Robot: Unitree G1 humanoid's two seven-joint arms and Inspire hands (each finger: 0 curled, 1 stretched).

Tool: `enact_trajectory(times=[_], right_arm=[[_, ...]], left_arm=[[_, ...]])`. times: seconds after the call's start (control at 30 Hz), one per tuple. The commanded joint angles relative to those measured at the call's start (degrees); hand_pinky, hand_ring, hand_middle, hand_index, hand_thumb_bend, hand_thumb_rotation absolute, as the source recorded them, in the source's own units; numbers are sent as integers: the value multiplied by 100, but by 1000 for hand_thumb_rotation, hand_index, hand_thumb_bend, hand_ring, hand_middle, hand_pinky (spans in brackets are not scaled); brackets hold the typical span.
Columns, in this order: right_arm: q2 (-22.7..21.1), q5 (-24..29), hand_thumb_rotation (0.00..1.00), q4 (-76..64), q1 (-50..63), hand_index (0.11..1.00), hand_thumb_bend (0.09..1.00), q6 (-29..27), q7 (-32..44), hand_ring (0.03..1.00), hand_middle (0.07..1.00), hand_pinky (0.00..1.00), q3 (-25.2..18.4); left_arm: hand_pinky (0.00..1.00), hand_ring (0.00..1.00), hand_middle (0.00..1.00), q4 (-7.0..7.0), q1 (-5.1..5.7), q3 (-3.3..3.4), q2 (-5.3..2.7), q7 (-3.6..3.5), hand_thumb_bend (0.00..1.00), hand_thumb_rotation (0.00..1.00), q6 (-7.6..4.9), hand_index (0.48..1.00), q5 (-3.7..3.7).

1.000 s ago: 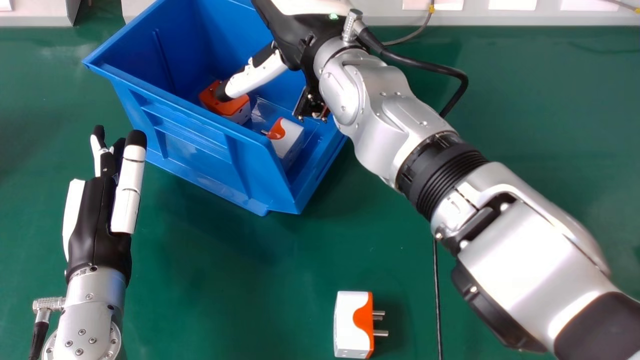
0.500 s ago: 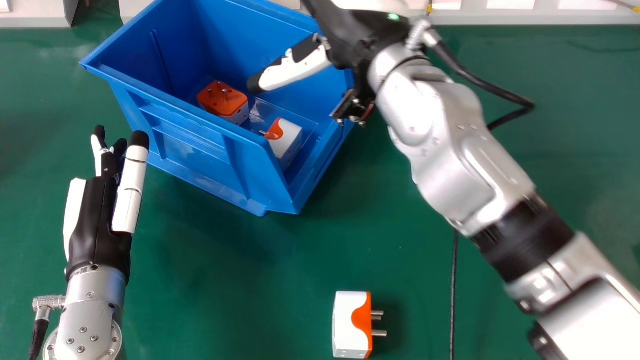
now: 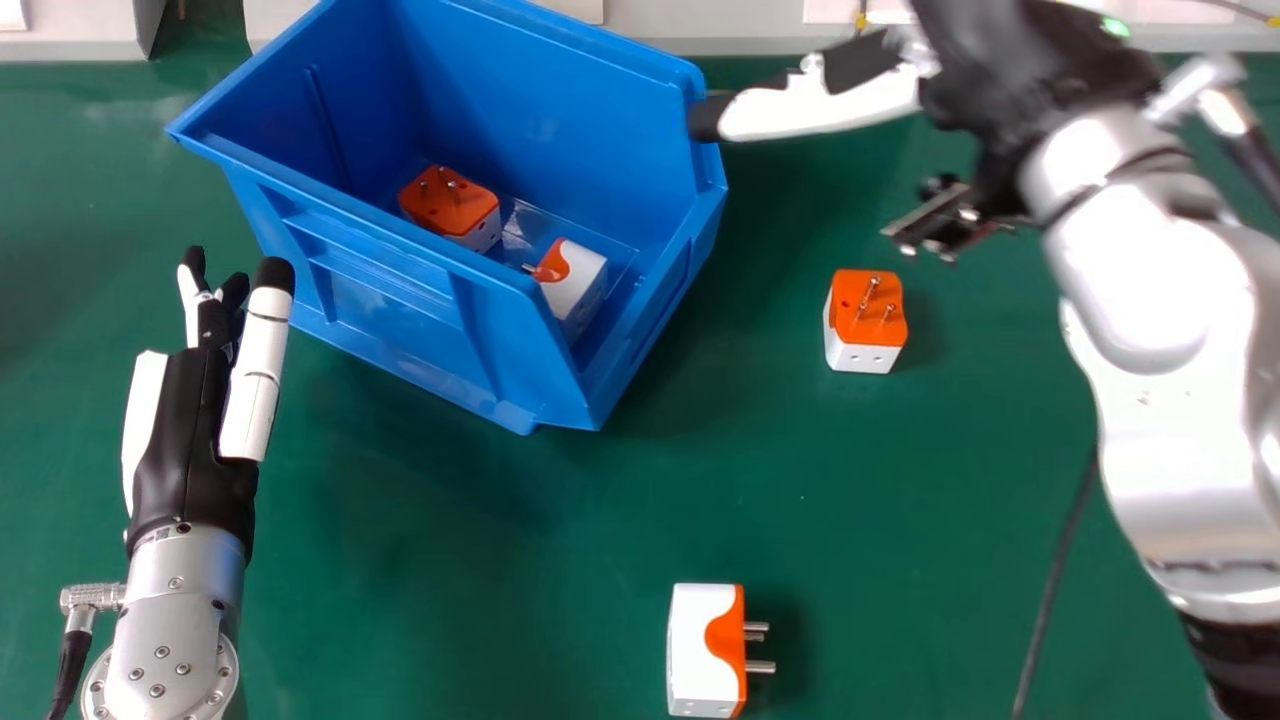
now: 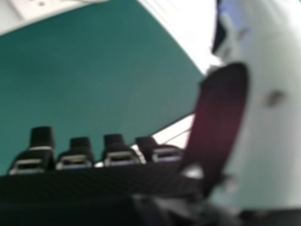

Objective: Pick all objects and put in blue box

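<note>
Task appears half done: two plugs (image 3: 450, 212) (image 3: 578, 282) lie in the box (image 3: 385, 310), two more plugs (image 3: 863, 325) (image 3: 703, 650) await on the table (image 3: 480, 560), and the right hand (image 3: 1020, 75) (wide, empty) hangs near the box, left hand (image 3: 190, 430) likewise wide.

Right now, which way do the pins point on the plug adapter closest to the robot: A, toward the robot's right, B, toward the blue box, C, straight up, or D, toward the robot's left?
A, the adapter has its metal pins sticking out of its orange face toward the robot's right.
</note>
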Motion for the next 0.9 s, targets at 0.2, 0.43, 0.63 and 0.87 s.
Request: enact_trajectory(times=[0.2,0.43,0.63,0.87], right_arm=[[-655,121,321,-458,978,1000,737,-194,269,1000,1000,938,-727],[-1163,697,353,-63,1593,1000,743,-790,526,1000,1000,951,-1105],[-1314,814,363,706,1672,1000,740,-1166,561,1000,1000,960,-913],[-1475,637,356,2057,1066,1000,730,-1451,873,1000,1000,971,-289]], left_arm=[[995,1000,988,74,-83,77,79,-7,576,1000,-234,998,-77],[994,1000,988,186,-124,91,99,-3,574,1000,-279,997,-81],[994,1000,988,218,-141,103,116,4,566,1000,-273,997,-75],[994,1000,986,228,-158,103,109,23,565,1000,-292,996,-66]])
